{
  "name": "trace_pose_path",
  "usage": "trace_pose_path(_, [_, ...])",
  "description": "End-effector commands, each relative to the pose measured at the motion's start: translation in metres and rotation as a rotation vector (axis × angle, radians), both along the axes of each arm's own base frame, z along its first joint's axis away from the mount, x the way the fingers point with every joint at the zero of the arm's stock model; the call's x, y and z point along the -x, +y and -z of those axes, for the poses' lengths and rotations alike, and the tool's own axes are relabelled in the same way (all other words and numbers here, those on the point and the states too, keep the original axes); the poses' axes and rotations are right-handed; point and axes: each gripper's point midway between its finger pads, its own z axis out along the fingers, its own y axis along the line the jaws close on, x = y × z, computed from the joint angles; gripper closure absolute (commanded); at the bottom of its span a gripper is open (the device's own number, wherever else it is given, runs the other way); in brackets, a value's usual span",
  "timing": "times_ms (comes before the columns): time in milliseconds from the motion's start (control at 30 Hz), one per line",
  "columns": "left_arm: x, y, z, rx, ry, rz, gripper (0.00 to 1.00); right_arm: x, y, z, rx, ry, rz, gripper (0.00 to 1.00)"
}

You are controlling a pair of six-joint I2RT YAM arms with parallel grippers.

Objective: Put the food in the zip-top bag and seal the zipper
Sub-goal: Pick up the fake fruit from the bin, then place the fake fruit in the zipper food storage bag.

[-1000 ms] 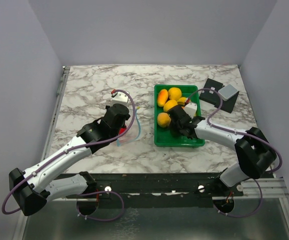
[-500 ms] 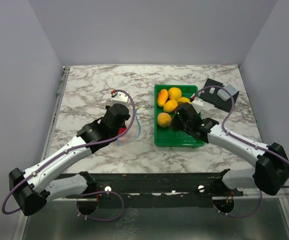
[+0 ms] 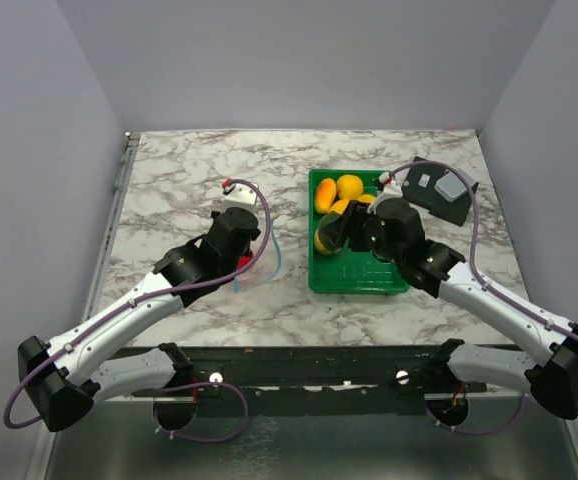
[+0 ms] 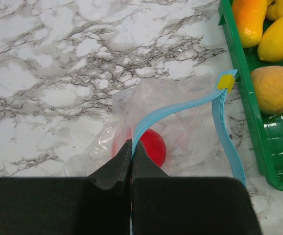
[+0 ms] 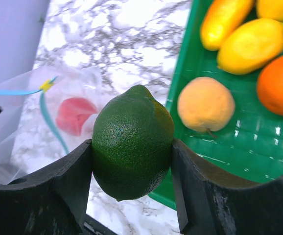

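My right gripper [image 5: 130, 149] is shut on the dark green fruit [image 5: 131, 139] and holds it in the air above the left rim of the green tray [image 5: 185, 73]. The top view shows this gripper [image 3: 341, 236] over the tray's left side. The clear zip-top bag [image 4: 185, 129] is held up over the marble just left of the tray, with a red fruit [image 4: 154, 146] inside it. My left gripper [image 4: 131, 147] is shut on the bag's light blue zipper [image 4: 180, 108], and the mouth gapes toward the tray. Several orange-yellow fruits [image 3: 349, 187] lie in the tray.
A black box with a grey block on it [image 3: 441, 190] stands on the marble table [image 3: 189, 170] right of the tray [image 3: 359, 280]. Plain walls close the table in on three sides. My left arm [image 3: 139, 300] stretches across the front left of the table.
My right arm has risen from the tray floor with the green fruit and swung left toward the tray's left rim. The left gripper and the bag have stayed put.
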Motion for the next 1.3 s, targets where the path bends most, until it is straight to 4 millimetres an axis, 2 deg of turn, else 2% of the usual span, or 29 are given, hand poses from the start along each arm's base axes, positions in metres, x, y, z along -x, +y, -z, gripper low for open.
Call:
trace_pose_path(0, [-0.002, 0.005, -0.005, 0.004, -0.026, -0.02, 1.0, 0.014, 0.031, -0.027, -0.068, -0.083, -0.174, 0.76])
trace_pose_path(200, [-0.002, 0.004, -0.005, 0.005, -0.026, -0.019, 1.0, 0.029, 0.062, -0.049, -0.1, -0.136, -0.305, 0.75])
trace_pose_path(400, [-0.002, 0.004, -0.005, 0.005, -0.027, -0.017, 1.0, 0.044, 0.095, -0.059, -0.063, -0.187, -0.39, 0.75])
trace_pose_path(767, [-0.002, 0.005, -0.005, 0.006, -0.027, -0.019, 1.0, 0.049, 0.136, -0.045, -0.01, -0.18, -0.444, 0.73])
trace_pose_path(1000, [-0.002, 0.005, -0.005, 0.004, -0.027, -0.019, 1.0, 0.046, 0.153, -0.042, -0.017, -0.187, -0.46, 0.72])
trace_pose_path(1267, [-0.002, 0.004, -0.005, 0.003, -0.026, -0.018, 1.0, 0.037, 0.169, -0.029, -0.002, -0.17, -0.456, 0.64])
